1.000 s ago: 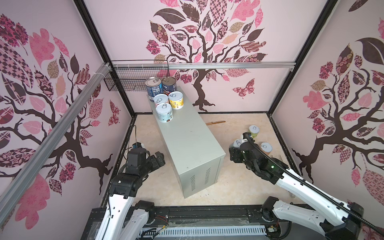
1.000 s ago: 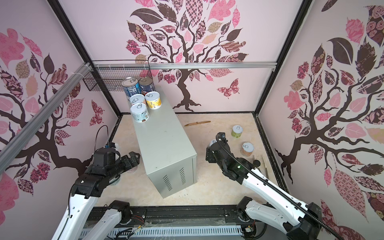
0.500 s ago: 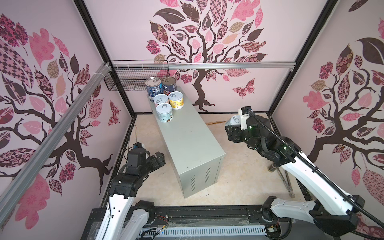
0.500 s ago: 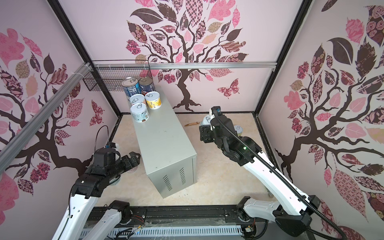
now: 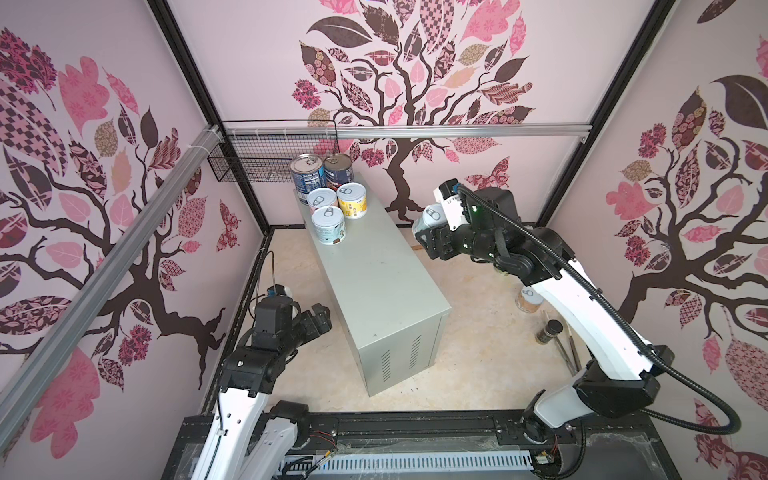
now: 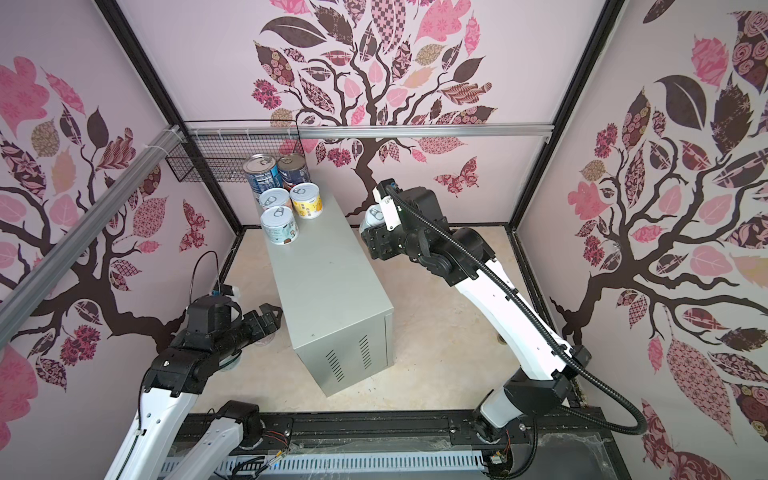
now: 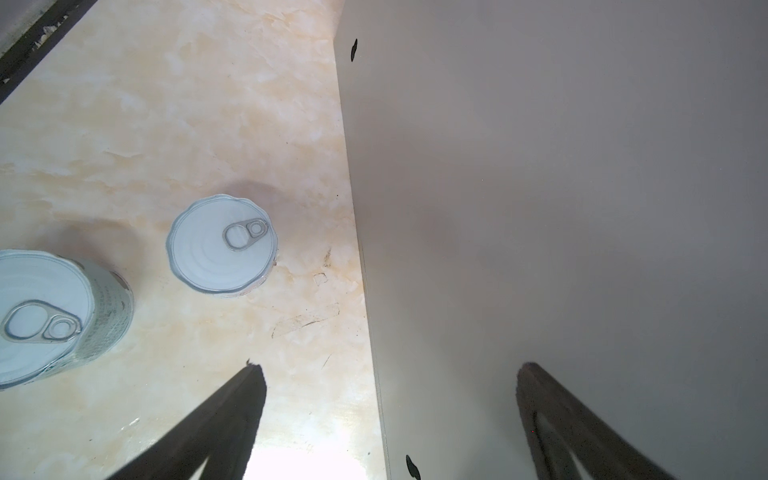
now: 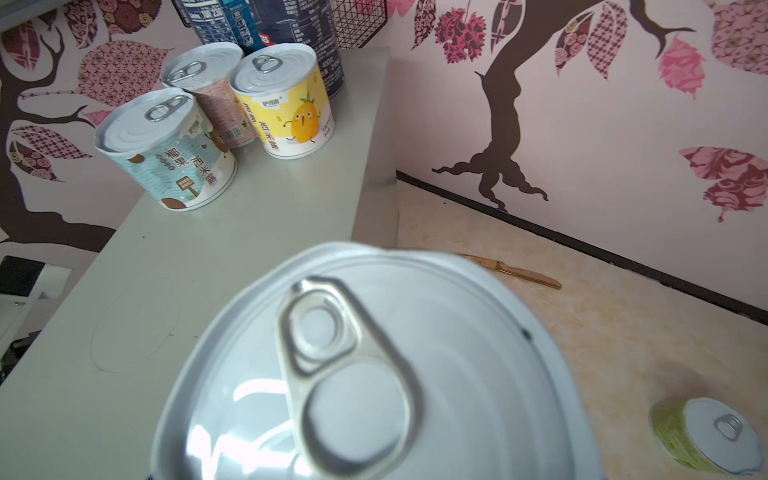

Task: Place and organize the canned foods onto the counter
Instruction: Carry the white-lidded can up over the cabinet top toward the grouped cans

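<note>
Cans [image 7: 222, 243] are sitting on the floor [image 7: 166, 104] by your left claw [image 7: 388, 368], which is hanging wide open beside the counter [image 5: 374, 282], your right claw [image 5: 429, 232] is pinching a white-lid can [image 8: 374, 365] up high, and five cans [image 5: 322, 198] are standing on the counter's far end.

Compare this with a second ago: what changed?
The right tool lifted a short white-lidded pull-tab tin higher above the beige floor and carried it up towards the long light-grey metal counter. The open left tool and the five tins on the counter stayed put.
</note>
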